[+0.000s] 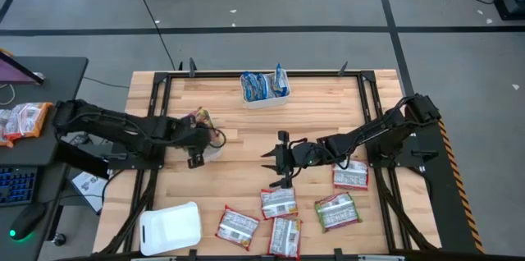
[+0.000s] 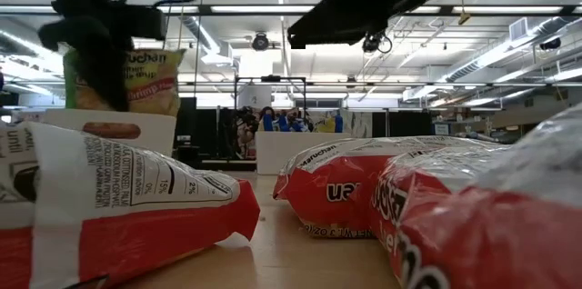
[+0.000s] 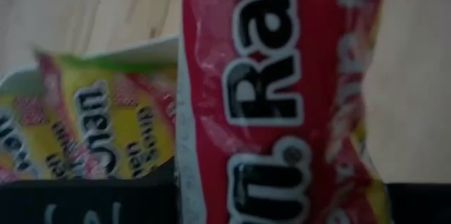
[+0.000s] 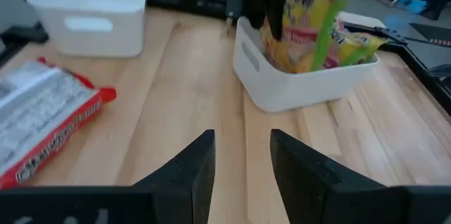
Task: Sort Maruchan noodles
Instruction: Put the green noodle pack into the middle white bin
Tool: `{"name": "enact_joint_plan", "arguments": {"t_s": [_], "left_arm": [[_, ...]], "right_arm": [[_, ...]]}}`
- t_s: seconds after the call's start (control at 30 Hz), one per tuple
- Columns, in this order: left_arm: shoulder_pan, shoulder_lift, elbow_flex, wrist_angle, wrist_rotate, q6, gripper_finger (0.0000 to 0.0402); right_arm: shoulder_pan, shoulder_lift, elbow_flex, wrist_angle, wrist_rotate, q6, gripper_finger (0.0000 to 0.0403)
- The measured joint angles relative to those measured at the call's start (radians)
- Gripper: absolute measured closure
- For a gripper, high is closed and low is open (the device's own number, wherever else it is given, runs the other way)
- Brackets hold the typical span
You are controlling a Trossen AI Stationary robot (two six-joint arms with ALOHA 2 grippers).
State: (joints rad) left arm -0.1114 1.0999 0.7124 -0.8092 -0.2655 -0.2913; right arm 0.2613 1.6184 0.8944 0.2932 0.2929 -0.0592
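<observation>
Left gripper [image 1: 197, 159] jaws pinch a red packet [image 3: 282, 97] above the tray [image 4: 296, 83]; release low inside. Right gripper [image 4: 243, 157] jaws spread, beside that tray.

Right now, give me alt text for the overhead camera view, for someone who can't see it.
Seen from above, the right gripper hangs open over the middle of the wooden table, near four red-white Maruchan noodles packets scattered along the near edge. The left gripper reaches over a white tray at centre-left; another tray at the far edge holds blue packets, and one sits near-left.
</observation>
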Motion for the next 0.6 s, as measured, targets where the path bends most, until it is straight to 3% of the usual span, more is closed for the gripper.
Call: {"name": "enact_joint_plan", "arguments": {"t_s": [0.17,0.3,0.47,0.6], "left_arm": [[0.041,0.107,0.0,0.042,-0.006,-0.024,0.0264],[0.074,0.196,0.0,0.092,-0.036,-0.138,0.0263],[0.081,0.23,0.0,0.097,-0.07,-0.26,0.0267],[0.08,0.228,0.0,0.033,-0.073,-0.347,0.0262]], "right_arm": [[-0.002,0.048,0.0,0.074,0.0,0.011,0.026],[-0.002,0.185,0.031,0.169,-0.015,0.03,0.026],[-0.025,0.328,0.151,0.177,0.017,-0.028,0.026],[-0.074,0.408,0.284,0.085,0.027,-0.046,0.026]]}}
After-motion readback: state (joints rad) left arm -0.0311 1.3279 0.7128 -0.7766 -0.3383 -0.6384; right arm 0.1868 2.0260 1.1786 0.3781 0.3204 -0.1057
